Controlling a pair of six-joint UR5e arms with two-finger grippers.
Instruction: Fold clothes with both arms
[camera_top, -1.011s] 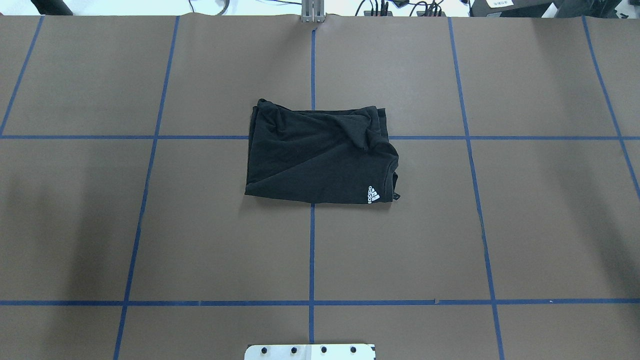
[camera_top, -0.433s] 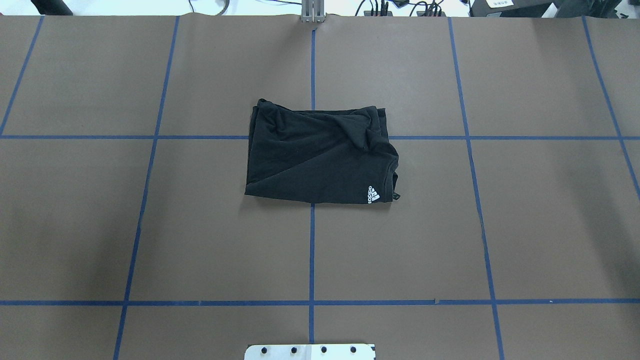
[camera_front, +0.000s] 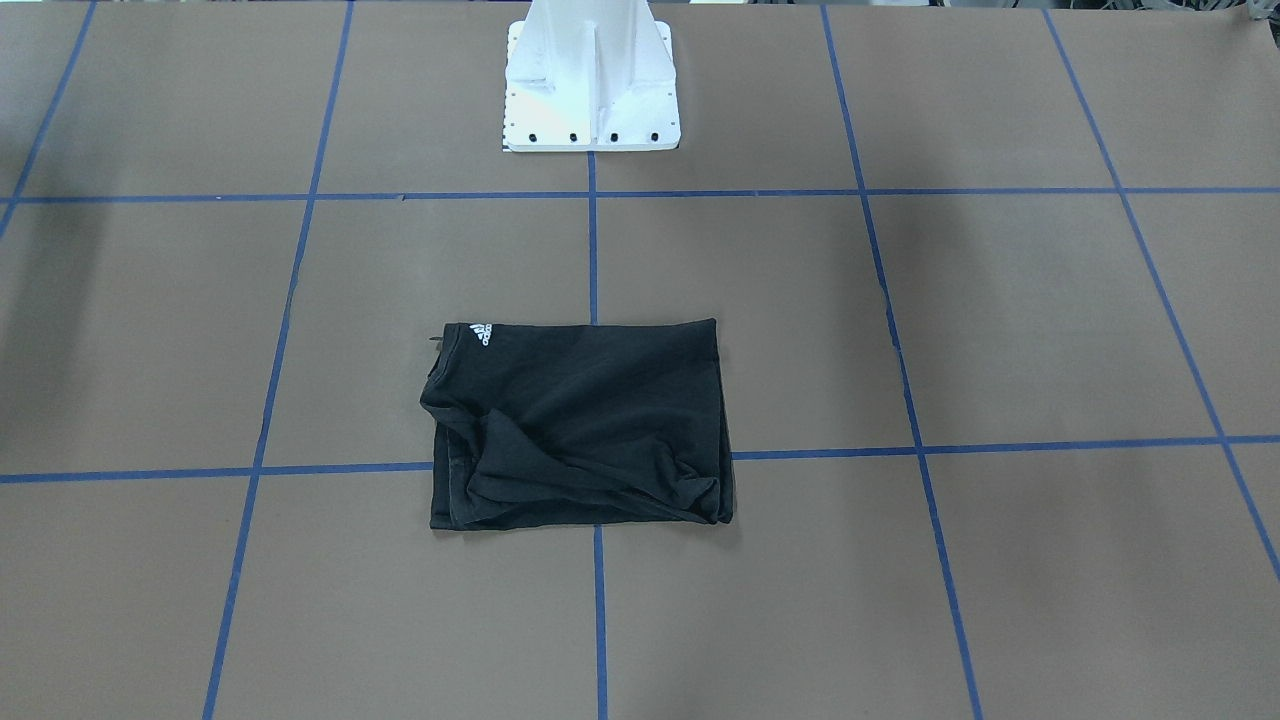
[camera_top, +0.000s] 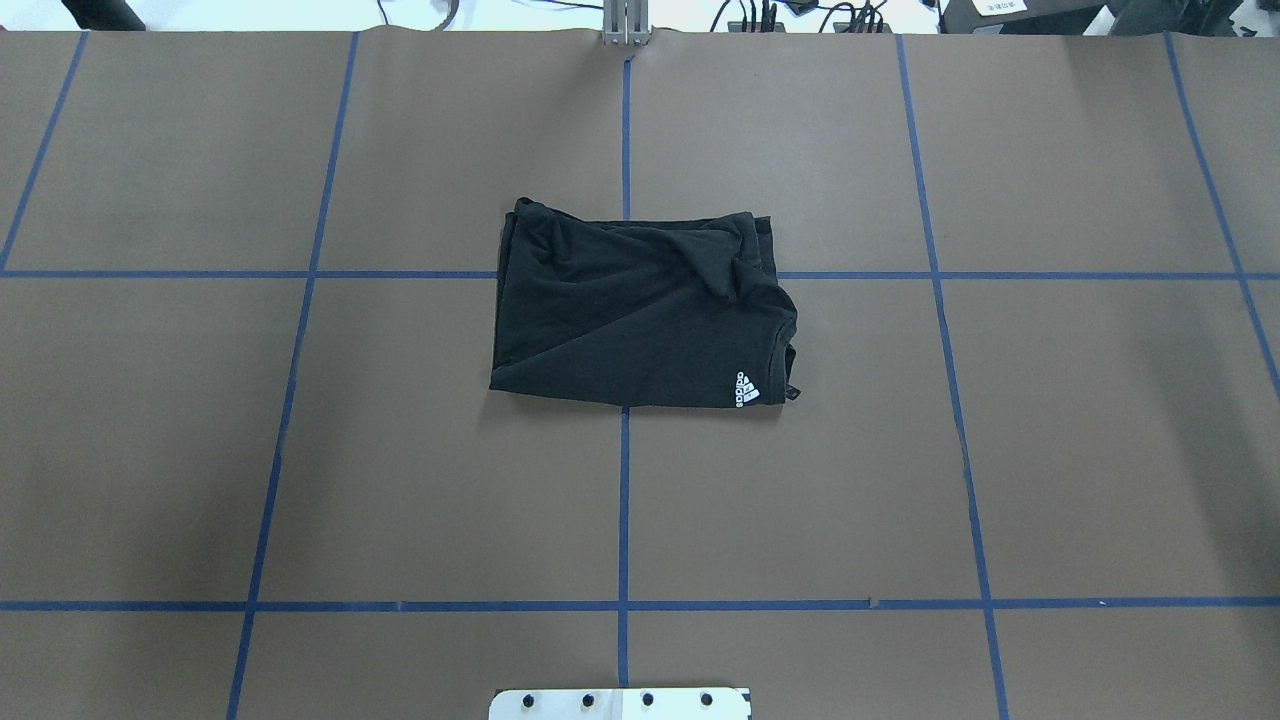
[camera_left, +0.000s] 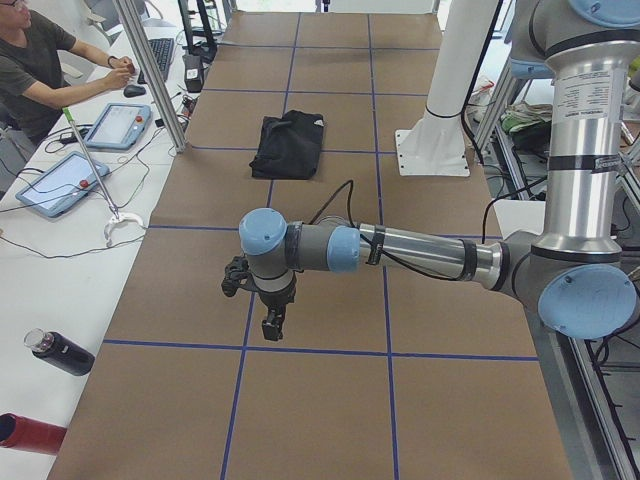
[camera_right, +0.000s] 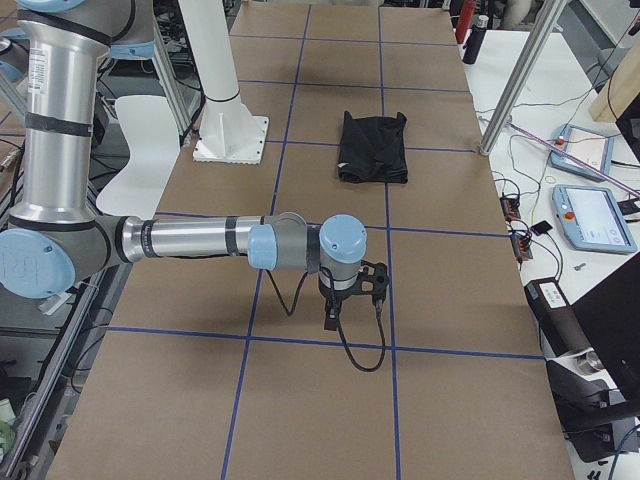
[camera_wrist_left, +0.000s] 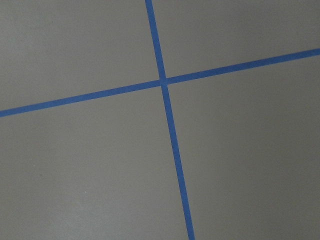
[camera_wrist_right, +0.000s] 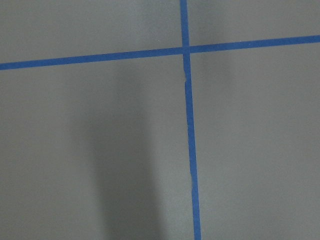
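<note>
The black T-shirt (camera_top: 640, 320) lies folded into a rough rectangle at the table's middle, with the small white logo (camera_top: 747, 389) at its near right corner. It also shows in the front-facing view (camera_front: 580, 430), the exterior left view (camera_left: 288, 145) and the exterior right view (camera_right: 372, 148). The printed side is hidden. My left gripper (camera_left: 272, 325) hangs over bare table far to the shirt's left. My right gripper (camera_right: 330, 320) hangs over bare table far to its right. Neither holds cloth, and I cannot tell whether either is open or shut. Both wrist views show only brown table and blue tape.
The brown table (camera_top: 400, 480) carries a grid of blue tape lines. The white pedestal base (camera_front: 592, 80) stands at the robot's side. An operator (camera_left: 40, 60), tablets and a bottle (camera_left: 60, 352) are on the white bench beside the table.
</note>
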